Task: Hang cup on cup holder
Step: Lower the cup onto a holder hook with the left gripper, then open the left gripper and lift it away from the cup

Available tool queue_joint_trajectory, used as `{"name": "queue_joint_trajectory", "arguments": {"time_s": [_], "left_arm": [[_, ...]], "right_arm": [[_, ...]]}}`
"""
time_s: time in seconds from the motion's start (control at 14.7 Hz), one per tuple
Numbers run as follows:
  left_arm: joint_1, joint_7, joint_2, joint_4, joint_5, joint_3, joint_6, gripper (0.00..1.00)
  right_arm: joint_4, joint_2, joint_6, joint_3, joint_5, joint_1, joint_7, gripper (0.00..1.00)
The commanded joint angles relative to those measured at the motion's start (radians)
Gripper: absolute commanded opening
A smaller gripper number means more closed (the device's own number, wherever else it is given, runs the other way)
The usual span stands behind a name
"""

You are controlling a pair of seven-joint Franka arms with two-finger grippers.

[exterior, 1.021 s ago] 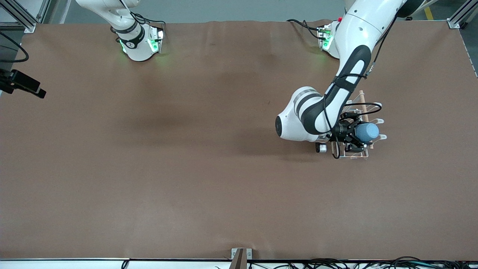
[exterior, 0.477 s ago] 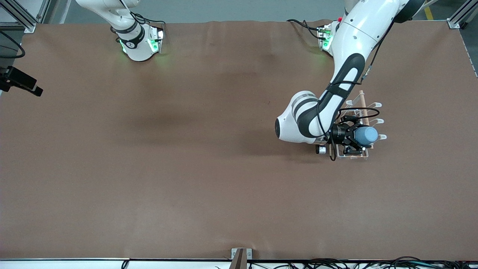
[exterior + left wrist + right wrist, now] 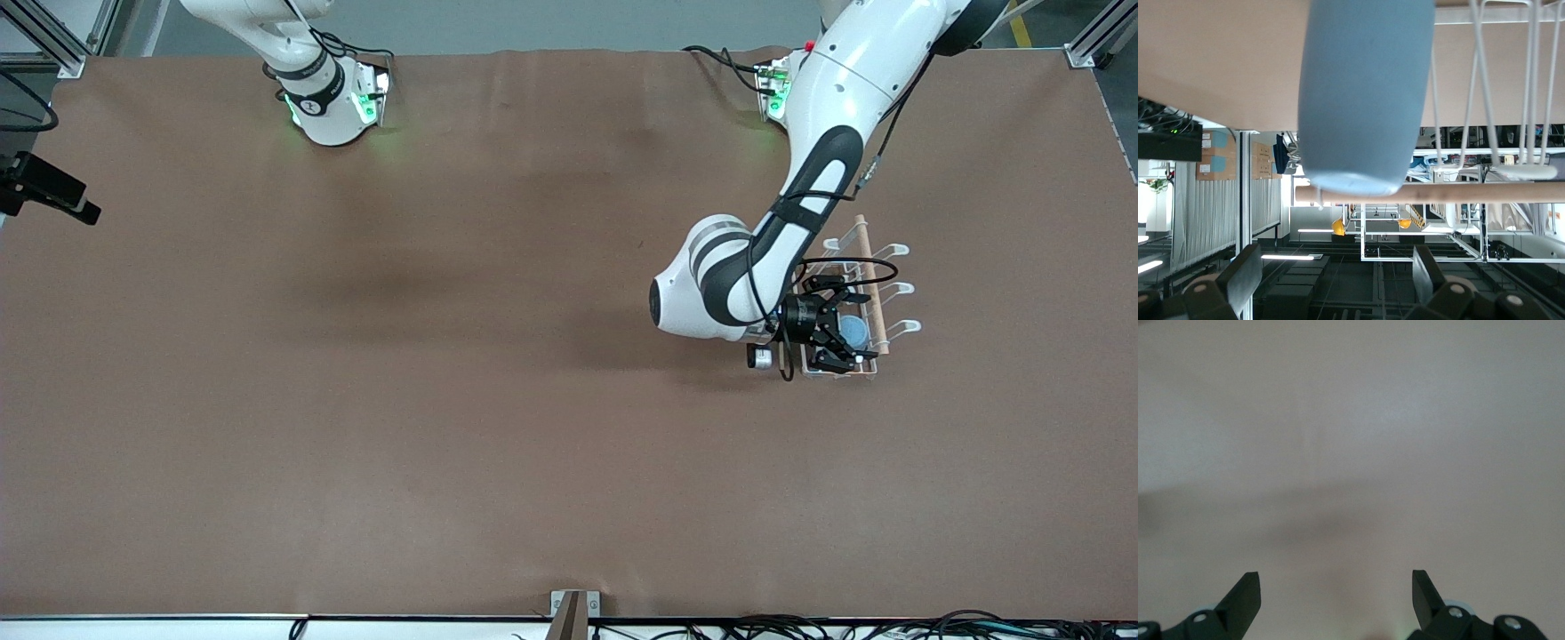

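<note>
So we're at the letting-go step. The small light-blue plastic cup (image 3: 1365,93) sits on a prong of the white wire cup holder with the wooden rod (image 3: 867,267), at the left arm's end of the brown table (image 3: 444,400). The left tool (image 3: 840,342) is at the rack with its fingers spread, clear of the cup. I'd say the next move is backing straight out without snagging wires. The right tool (image 3: 1336,600) waits, spread wide, holding nothing.

One cup (image 3: 855,332), one cup holder (image 3: 876,267), two arms on one table (image 3: 356,400)
</note>
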Motion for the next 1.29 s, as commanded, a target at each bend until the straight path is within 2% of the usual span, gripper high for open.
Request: {"name": "queue_joint_trajectory", "arguments": {"time_s": [0.0, 0.14, 0.2, 0.34, 0.48, 0.61, 0.68, 0.89, 1.02, 1.23], "left_arm": [[0.007, -0.008, -0.083, 0.049, 0.004, -0.026, -0.005, 1.0], [0.037, -0.014, -0.125, 0.138, -0.03, -0.078, 0.006, 1.0], [0.041, -0.029, -0.142, 0.193, -0.098, -0.084, 0.006, 1.0], [0.079, -0.145, -0.159, 0.343, -0.309, -0.083, 0.007, 1.0], [0.122, -0.289, -0.16, 0.426, -0.453, -0.092, 0.011, 1.0], [0.125, -0.407, -0.198, 0.431, -0.482, -0.089, 0.053, 1.0], [0.14, -0.472, -0.214, 0.431, -0.532, -0.09, 0.088, 1.0], [0.226, -0.622, -0.284, 0.431, -0.758, -0.087, 0.17, 1.0], [0.286, -0.657, -0.32, 0.43, -0.876, -0.089, 0.205, 1.0], [0.314, -0.652, -0.367, 0.428, -0.933, -0.087, 0.218, 1.0]], "right_arm": [[-0.017, -0.024, -0.006, 0.009, -0.021, -0.005, -0.014, 1.0], [-0.017, -0.022, -0.007, 0.009, -0.023, -0.004, -0.014, 1.0], [-0.018, -0.022, -0.009, 0.009, -0.023, -0.002, -0.014, 1.0], [-0.026, -0.021, -0.007, 0.009, -0.024, -0.002, -0.014, 1.0], [-0.026, -0.019, -0.006, 0.011, -0.024, -0.002, -0.012, 1.0], [-0.026, -0.019, -0.006, 0.009, -0.024, -0.002, -0.012, 1.0], [-0.026, -0.019, -0.006, 0.011, -0.024, -0.002, -0.012, 1.0], [-0.026, -0.019, -0.006, 0.011, -0.024, -0.002, -0.012, 1.0], [-0.026, -0.019, -0.007, 0.011, -0.024, -0.004, -0.014, 1.0], [-0.028, -0.019, -0.009, 0.011, -0.024, -0.004, -0.014, 1.0]]}}
